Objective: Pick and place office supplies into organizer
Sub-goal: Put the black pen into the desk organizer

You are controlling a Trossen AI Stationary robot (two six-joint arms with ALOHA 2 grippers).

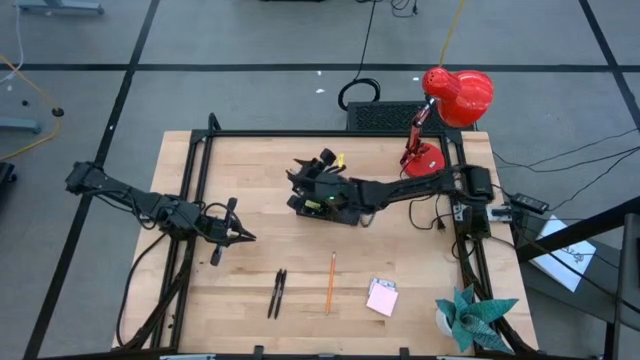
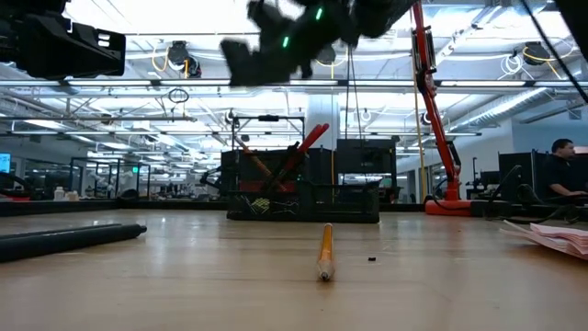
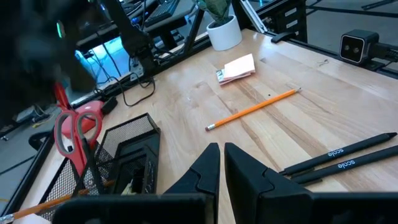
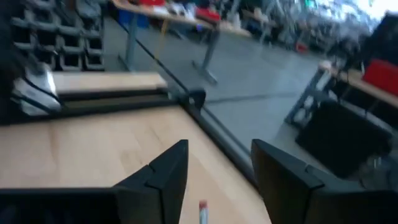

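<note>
The black mesh organizer point(image 1: 345, 215) point(image 2: 303, 188) point(image 3: 134, 146) stands mid-table with red-handled scissors point(image 3: 74, 134) and an orange pencil upright in it. My right gripper point(image 1: 300, 182) point(image 4: 217, 171) hovers open above it, holding nothing; a pencil's end point(image 4: 203, 211) shows below its fingers. My left gripper point(image 1: 238, 236) point(image 3: 221, 168) waits shut to the organizer's left. Lying flat on the table near the front are two black pens point(image 1: 277, 293) point(image 3: 342, 158), an orange pencil point(image 1: 331, 283) point(image 2: 324, 253) point(image 3: 252, 110) and a pink sticky-note pad point(image 1: 382, 297) point(image 3: 237, 70).
A red desk lamp point(image 1: 455, 95) and a black ribbed box point(image 1: 385, 115) stand at the far right. A teal potted plant point(image 1: 475, 315) sits in the near right corner. A tiny black clip point(image 2: 371, 258) lies by the pencil. A black frame point(image 1: 200, 180) runs along the table's sides.
</note>
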